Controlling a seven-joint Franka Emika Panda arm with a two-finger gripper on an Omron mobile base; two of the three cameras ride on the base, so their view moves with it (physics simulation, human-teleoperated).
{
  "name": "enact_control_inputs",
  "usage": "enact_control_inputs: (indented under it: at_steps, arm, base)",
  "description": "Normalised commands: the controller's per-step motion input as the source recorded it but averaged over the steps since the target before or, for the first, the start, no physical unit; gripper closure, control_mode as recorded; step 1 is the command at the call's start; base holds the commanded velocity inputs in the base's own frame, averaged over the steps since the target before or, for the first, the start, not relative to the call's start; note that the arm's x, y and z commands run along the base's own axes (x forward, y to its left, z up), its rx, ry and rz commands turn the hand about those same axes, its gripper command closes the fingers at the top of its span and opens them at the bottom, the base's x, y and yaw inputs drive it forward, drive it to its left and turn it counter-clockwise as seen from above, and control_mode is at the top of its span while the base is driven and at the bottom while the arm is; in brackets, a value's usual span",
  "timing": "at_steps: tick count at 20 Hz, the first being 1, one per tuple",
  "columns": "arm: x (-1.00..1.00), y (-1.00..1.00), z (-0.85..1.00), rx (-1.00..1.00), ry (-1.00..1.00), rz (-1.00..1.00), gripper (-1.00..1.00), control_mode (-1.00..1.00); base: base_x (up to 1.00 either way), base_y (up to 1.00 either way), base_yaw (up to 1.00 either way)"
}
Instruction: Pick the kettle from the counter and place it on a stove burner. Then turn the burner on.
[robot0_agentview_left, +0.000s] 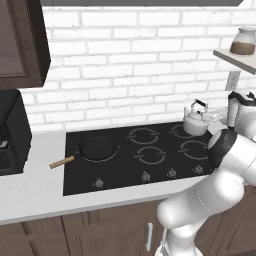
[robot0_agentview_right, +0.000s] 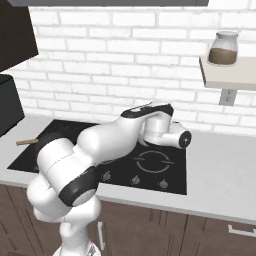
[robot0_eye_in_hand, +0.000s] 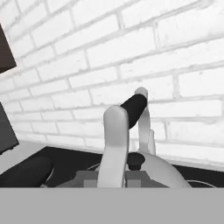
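Fingers (robot0_eye_in_hand: 87, 179) are gripping the kettle (robot0_agentview_left: 196, 122) by its arched handle, carrying it above the far-right stove burner (robot0_agentview_left: 184, 131); next, lowering it squarely.

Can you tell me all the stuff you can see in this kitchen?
kettle: one, silvery-white, held above the cooktop's back right corner
pan: one, black with wooden handle, on the left burner
cooktop: one, black glass, set in the counter
burners: four more, thin grey rings, none glowing
knobs: small, along the cooktop's front edge
counter: one, pale grey-white, over dark brown cabinets
jar: one, glass with brown contents, on the wall shelf
shelf: one, pale, right wall
arm: one, white with dark joints
pincer: one, at the kettle's handle
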Motion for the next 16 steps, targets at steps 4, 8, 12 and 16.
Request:
enact_control_inputs:
  at_steps: [4,8,12,16]
  arm:
    - [0.00,-0.18,0.00,0.00,0.02,0.07,1.00,-1.00]
    - [0.00,-0.23,-0.07,0.00,0.01,0.07,1.00,-1.00]
    - [0.00,-0.03,-0.31,-0.02,0.00,0.07,1.00,-1.00]
    - [0.00,0.00,-0.54,-0.07,0.00,0.07,1.00,-1.00]
  base:
    - [0.00,0.00,0.00]
    - [0.00,0.00,0.00]
    - [0.00,0.00,0.00]
    - [0.00,0.00,0.00]
